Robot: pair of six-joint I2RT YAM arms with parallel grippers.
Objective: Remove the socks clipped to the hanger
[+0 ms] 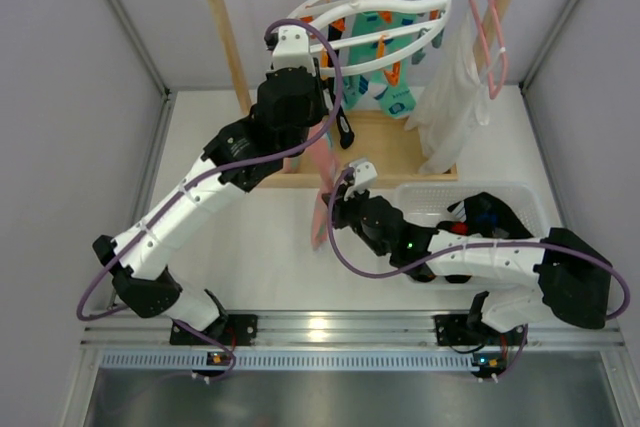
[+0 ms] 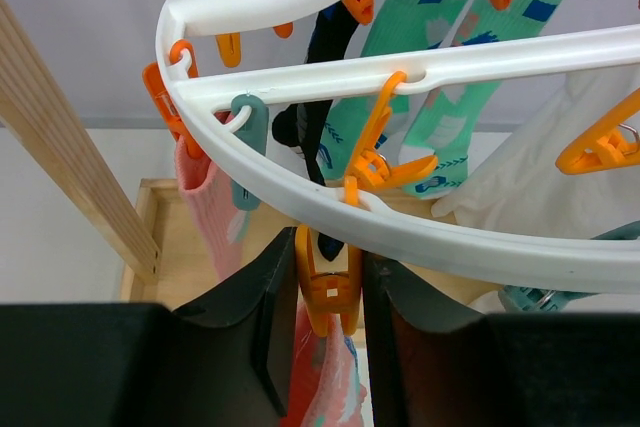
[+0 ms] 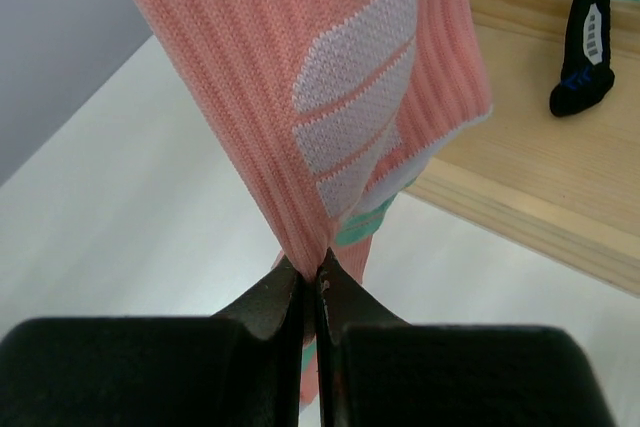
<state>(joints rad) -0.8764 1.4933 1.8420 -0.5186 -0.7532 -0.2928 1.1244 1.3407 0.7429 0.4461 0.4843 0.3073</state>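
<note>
The round white hanger [image 1: 400,15] [image 2: 450,239] hangs from the rail with orange and teal clips. My left gripper [image 1: 326,75] [image 2: 328,275] is up under its rim, jaws pressed against both sides of an orange clip [image 2: 326,292]. A pink sock [image 2: 335,387] [image 1: 322,197] hangs down from that clip. My right gripper [image 1: 336,209] [image 3: 310,282] is shut on this sock's [image 3: 300,97] middle. Teal socks [image 2: 430,97] [image 1: 385,57], a black sock [image 2: 320,77] [image 3: 585,37] and another pink sock [image 2: 205,207] are also clipped on.
The wooden rail frame [image 1: 228,37] [image 2: 70,157] stands behind, its base board [image 3: 530,167] under the socks. A pink wire hanger [image 1: 490,27] and a white garment [image 1: 455,97] hang to the right. A white basket [image 1: 500,195] with dark items sits by the right arm.
</note>
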